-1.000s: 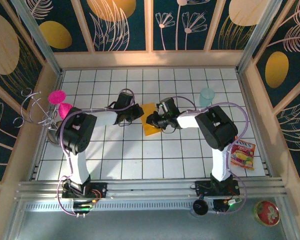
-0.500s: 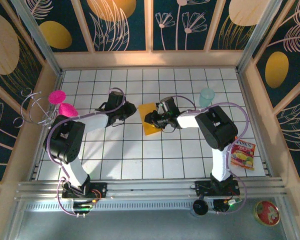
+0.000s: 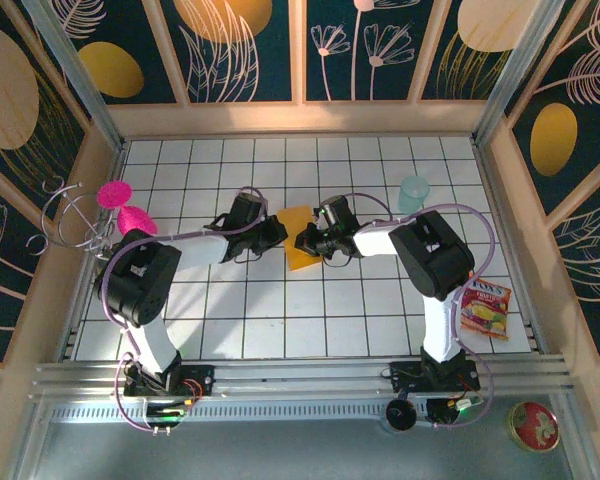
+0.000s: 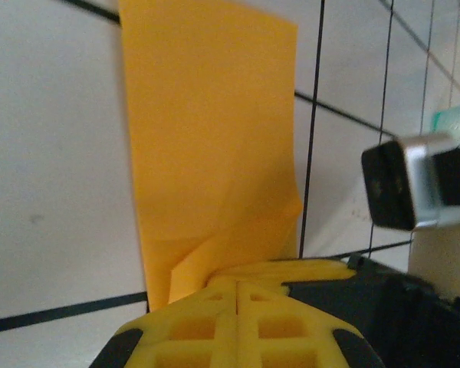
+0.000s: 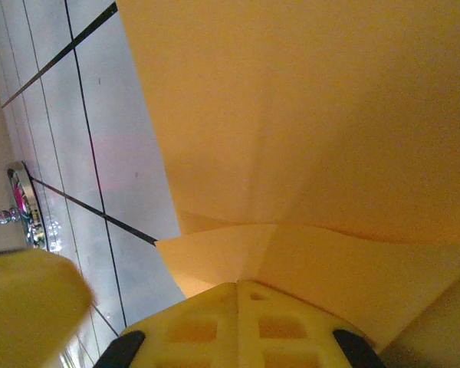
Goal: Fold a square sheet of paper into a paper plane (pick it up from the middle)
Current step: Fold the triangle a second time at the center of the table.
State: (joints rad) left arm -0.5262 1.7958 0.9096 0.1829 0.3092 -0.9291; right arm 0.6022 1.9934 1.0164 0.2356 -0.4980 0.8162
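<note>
The orange-yellow sheet of paper point(image 3: 301, 258) lies on the white grid table, near the middle. My left gripper point(image 3: 282, 235) meets its left edge and my right gripper point(image 3: 303, 241) meets its right side. In the left wrist view the paper point(image 4: 211, 130) runs up from my left gripper point(image 4: 236, 280), which is shut, with a raised flap of the near edge pinched at the tips. Seen from the right wrist, the paper point(image 5: 314, 115) has creases converging on my right gripper point(image 5: 238, 285), shut on a lifted edge.
A pale teal cup point(image 3: 414, 192) stands behind the right arm. A red-and-yellow snack packet point(image 3: 485, 308) lies at the right edge. A wire rack with pink pieces point(image 3: 115, 200) stands at the left wall. A round tin point(image 3: 533, 425) sits off the table.
My left gripper pulled away to the left, then came back to the paper's left edge. The right gripper stayed at the paper. The paper's edges now lift at both sets of fingertips.
</note>
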